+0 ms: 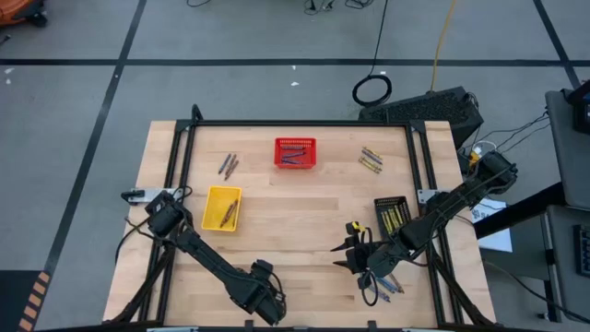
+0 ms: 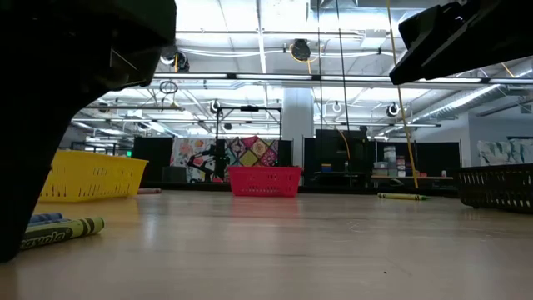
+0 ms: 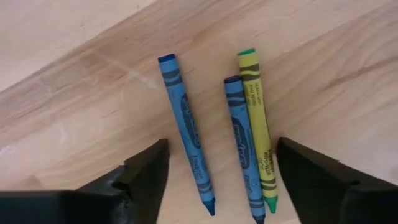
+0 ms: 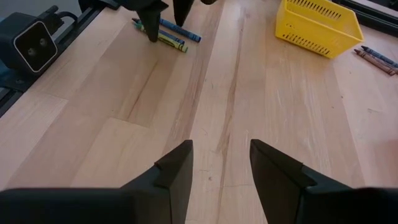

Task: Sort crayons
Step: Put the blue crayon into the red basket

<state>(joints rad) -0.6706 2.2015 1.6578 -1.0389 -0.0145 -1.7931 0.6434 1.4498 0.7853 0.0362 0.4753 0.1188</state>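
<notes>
Sorting looks partly done: some crayons already lie in the red basket (image 1: 295,153), yellow basket (image 1: 222,207) and black basket (image 1: 391,214), but loose crayons (image 3: 217,134) remain on the tabletop (image 1: 304,231) under the left gripper (image 3: 221,180), fingers released, while the right gripper (image 4: 221,165) hovers with fingers apart, grasping nothing.

Three crayons (image 3: 239,124) lay side by side on the table (image 1: 304,221) under my left gripper (image 1: 267,300). Beyond stood the left basket (image 1: 221,207), the middle basket (image 1: 295,153) farthest back, and the right basket (image 1: 392,214).
</notes>
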